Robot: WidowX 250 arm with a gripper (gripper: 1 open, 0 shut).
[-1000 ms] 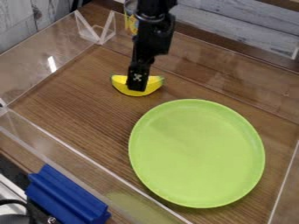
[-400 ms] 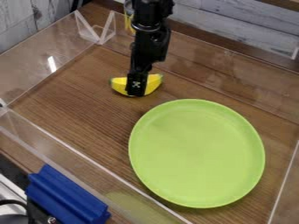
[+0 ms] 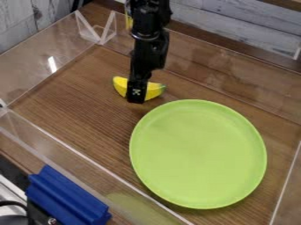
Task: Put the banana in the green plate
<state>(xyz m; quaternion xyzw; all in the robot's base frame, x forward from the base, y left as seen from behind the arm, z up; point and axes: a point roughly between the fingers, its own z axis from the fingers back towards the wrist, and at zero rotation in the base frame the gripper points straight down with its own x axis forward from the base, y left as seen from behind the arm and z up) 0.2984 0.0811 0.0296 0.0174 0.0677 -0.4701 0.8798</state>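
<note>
Illumination is even and fairly bright, diffuse, with no hard shadows. A soft, faint shadow lies on the wooden table (image 3: 70, 114) just beside the green plate (image 3: 198, 153), along its near edge. The plate's surface shows mild sheen toward its far rim. White glare streaks mark the clear walls (image 3: 35, 66) left of the plate. Resolution is low; fine detail is soft throughout.
</note>
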